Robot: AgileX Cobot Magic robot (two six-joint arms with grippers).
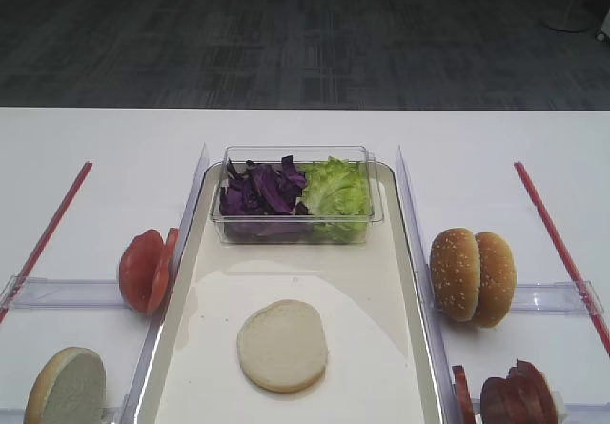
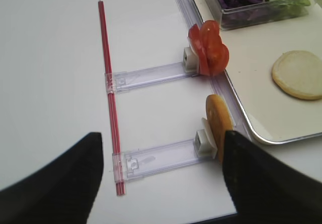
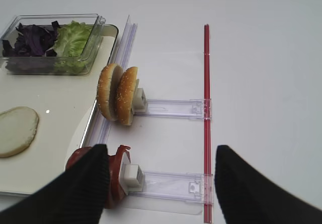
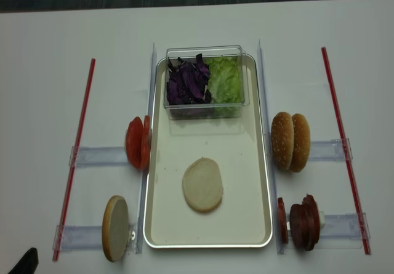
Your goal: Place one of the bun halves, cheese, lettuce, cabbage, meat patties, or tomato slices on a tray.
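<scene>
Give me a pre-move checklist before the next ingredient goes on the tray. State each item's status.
1. Tray has bare room for another piece: ok; only one bun half lies flat on it, with the clear tub at the far end.
2. Left hand open and empty: ok; both fingers stand wide apart with nothing between them.
3. Right hand open and empty: ok.
4. Tomato slices standing on edge in their holder, left of the tray: ok.
5. Spare bun half upright at the near left: ok.
6. Cabbage and lettuce inside the tub: ok.
</scene>
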